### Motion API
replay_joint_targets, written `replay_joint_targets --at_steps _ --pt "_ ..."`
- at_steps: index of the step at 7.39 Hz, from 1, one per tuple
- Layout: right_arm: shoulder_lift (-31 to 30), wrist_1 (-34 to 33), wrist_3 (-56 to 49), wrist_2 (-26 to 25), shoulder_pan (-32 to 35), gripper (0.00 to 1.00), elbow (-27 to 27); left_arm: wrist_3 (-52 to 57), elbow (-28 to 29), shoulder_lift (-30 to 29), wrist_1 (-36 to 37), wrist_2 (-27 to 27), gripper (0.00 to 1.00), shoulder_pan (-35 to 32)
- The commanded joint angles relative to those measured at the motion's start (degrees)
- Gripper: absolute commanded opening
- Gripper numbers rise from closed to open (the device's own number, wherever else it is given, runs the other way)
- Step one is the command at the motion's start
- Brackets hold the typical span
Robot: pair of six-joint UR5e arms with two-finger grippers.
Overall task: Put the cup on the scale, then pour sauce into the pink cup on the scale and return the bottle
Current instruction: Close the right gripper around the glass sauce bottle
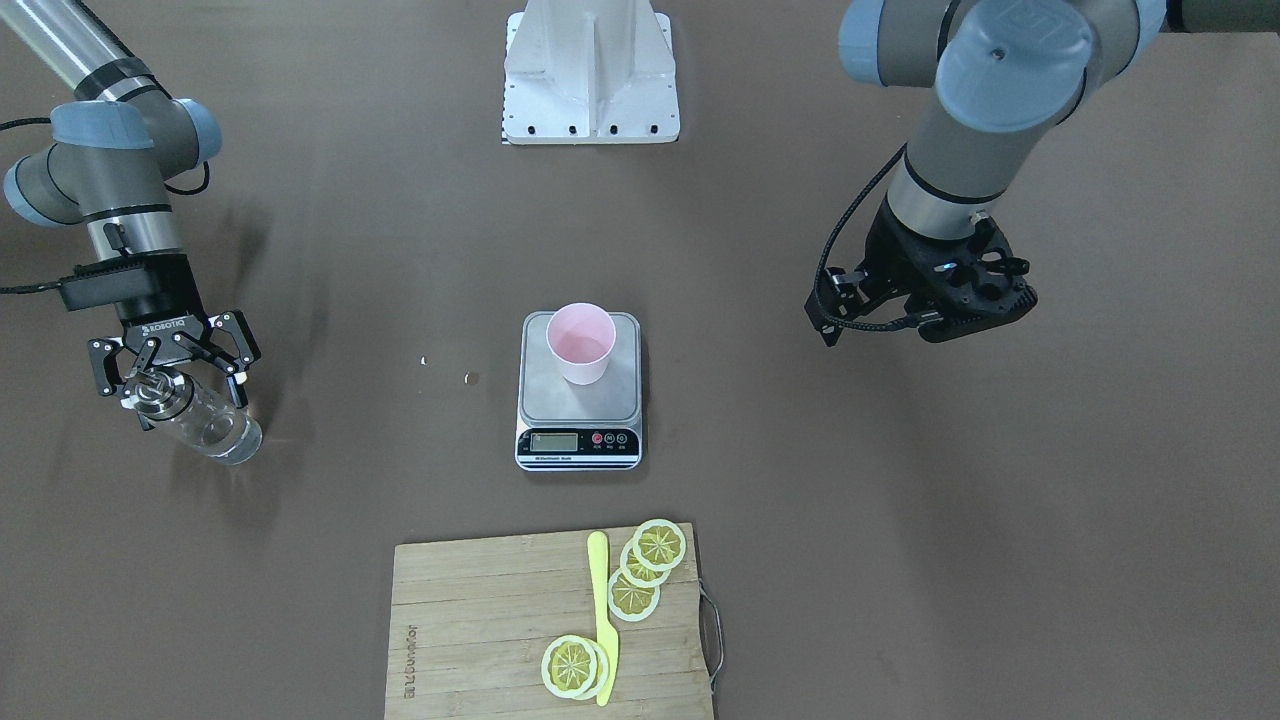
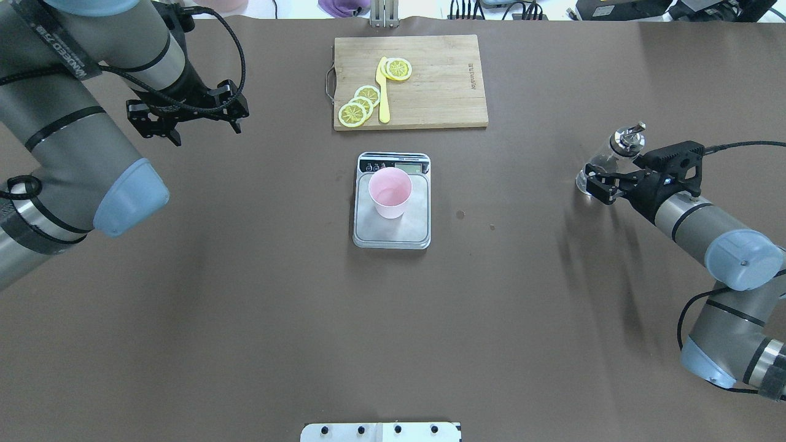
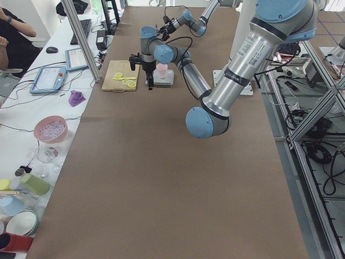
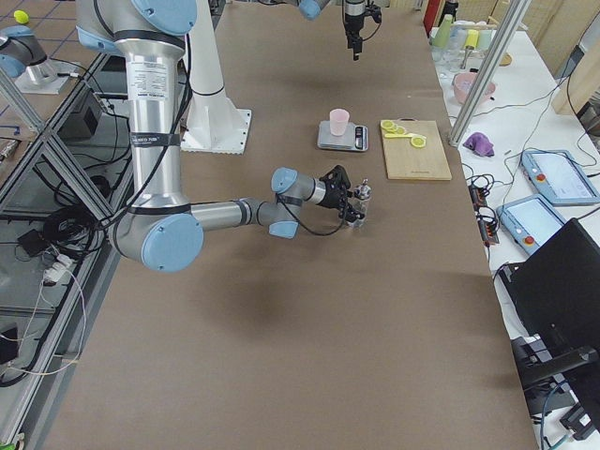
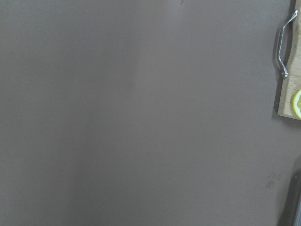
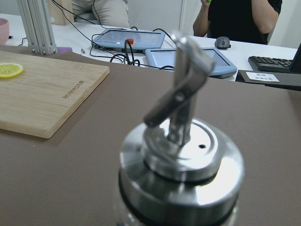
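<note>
The pale pink cup [image 1: 580,342] [image 2: 389,191] stands upright on the steel platform of the scale [image 1: 578,405] [image 2: 393,232] at the table's middle. The clear glass bottle [image 1: 212,428] [image 2: 599,167] with its metal cap and spout [image 6: 181,141] stands at the robot's right side of the table, clear liquid in it. My right gripper [image 1: 172,372] [image 2: 614,175] is open, level with the bottle, its fingers spread on either side of the bottle's upper part. My left gripper [image 2: 187,126] [image 1: 930,315] hangs open and empty above bare table, far from the scale.
A wooden cutting board [image 1: 480,620] [image 2: 442,80] with lemon slices and a yellow knife [image 1: 600,610] lies beyond the scale; its metal handle [image 5: 282,47] shows in the left wrist view. The robot's white base plate [image 1: 590,90] is behind. Small specks [image 1: 471,378] lie on the mat.
</note>
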Motion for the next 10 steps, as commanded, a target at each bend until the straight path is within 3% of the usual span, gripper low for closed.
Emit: replay_joint_targets --at_steps 1,4,5,7,9,10 --pt "0.28 0.0 0.16 -0.07 0.04 1.0 -0.86 0.0 -0.03 0.0 0.07 0.0 0.99 -0.06" --pt "1.86 0.0 0.34 0.02 0.12 0.98 -2.1 0.0 0.05 0.18 -0.01 0.0 0.99 -0.06" --pt "2.13 0.0 0.6 0.02 0.12 0.79 -2.1 0.09 0.05 0.52 -0.01 0.0 0.99 -0.06" --pt "1.78 0.17 0.51 0.46 0.3 0.0 -2.01 0.0 0.05 0.53 0.08 0.0 0.99 -0.06" --pt "1.95 1.49 -0.1 4.04 2.82 0.0 -1.22 0.0 -0.03 0.53 0.08 0.0 0.99 -0.06" --pt "1.95 0.01 -0.28 9.2 6.85 0.0 0.87 0.0 -0.04 0.53 0.08 -0.09 0.99 -0.15"
